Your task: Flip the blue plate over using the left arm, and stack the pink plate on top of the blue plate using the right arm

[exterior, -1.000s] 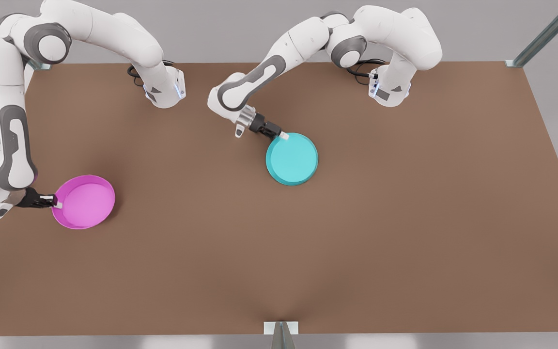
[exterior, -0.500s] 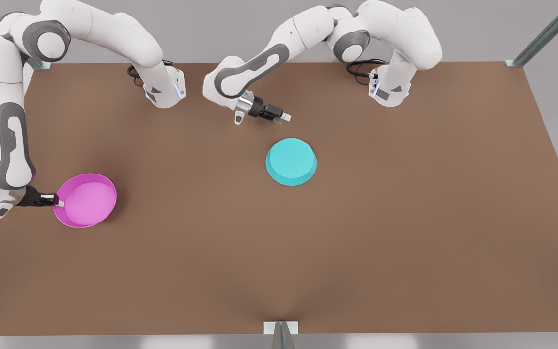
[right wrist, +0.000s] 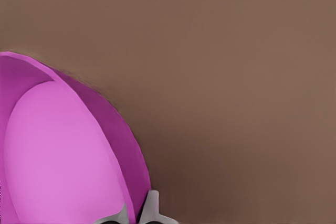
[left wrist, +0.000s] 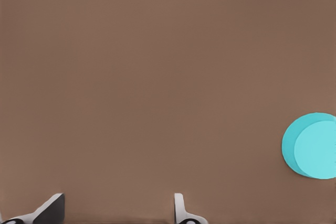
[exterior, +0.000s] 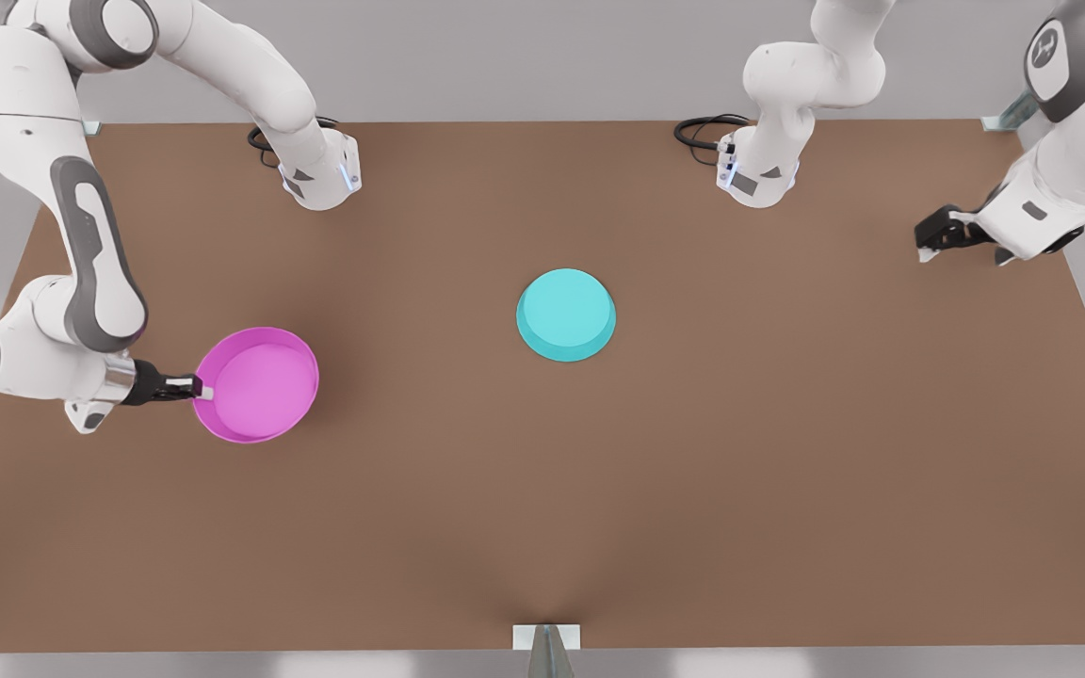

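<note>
right gripper (exterior: pixel 196 388) fingers clamped on pink plate (exterior: pixel 260 384) rim; left gripper (exterior: pixel 927 247) fingers apart, far from overturned blue plate (exterior: pixel 565 314)

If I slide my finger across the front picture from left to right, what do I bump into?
Right gripper with its fingers shut on the rim of the pink plate → blue plate, bottom up in the middle of the table → left gripper, open, waiting near the table's edge.

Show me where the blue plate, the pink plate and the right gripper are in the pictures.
blue plate (exterior: pixel 565 312): front view, on its upturned flat base.
pink plate (exterior: pixel 263 386): front view, on its inner floor.
right gripper (exterior: pixel 198 387): front view, at the fingertips pinching the pink plate's rim.
</note>
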Robot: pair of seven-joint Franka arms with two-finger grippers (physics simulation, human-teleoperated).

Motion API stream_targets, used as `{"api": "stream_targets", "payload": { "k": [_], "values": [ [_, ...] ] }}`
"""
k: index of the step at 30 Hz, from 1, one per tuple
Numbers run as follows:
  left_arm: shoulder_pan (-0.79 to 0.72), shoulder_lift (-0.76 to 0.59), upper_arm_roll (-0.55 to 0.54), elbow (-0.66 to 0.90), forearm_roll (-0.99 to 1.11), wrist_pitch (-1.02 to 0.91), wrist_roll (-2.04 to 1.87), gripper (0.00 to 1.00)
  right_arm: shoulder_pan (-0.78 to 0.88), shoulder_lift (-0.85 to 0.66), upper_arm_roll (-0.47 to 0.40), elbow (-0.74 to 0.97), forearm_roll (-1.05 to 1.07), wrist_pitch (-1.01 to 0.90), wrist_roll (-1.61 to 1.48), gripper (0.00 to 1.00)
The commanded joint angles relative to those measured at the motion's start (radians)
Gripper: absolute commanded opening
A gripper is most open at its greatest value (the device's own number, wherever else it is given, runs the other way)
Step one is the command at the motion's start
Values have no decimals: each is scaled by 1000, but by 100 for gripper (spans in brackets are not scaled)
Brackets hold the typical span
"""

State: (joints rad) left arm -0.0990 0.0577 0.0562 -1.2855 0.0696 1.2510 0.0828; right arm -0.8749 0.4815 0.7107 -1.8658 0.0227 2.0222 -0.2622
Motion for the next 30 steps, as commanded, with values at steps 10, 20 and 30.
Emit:
{"api": "stream_targets", "payload": {
  "k": [10,20,30],
  "values": [
    [-99,62,5,12,-25,-51,0,100,143,5,168,-29,34,6,301,21],
    [-96,93,4,11,-13,-65,-3,100,464,-119,171,-119,289,124,521,21],
    [-102,94,2,12,15,-65,-3,100,764,-58,142,-98,367,312,710,21]
  ]
}}
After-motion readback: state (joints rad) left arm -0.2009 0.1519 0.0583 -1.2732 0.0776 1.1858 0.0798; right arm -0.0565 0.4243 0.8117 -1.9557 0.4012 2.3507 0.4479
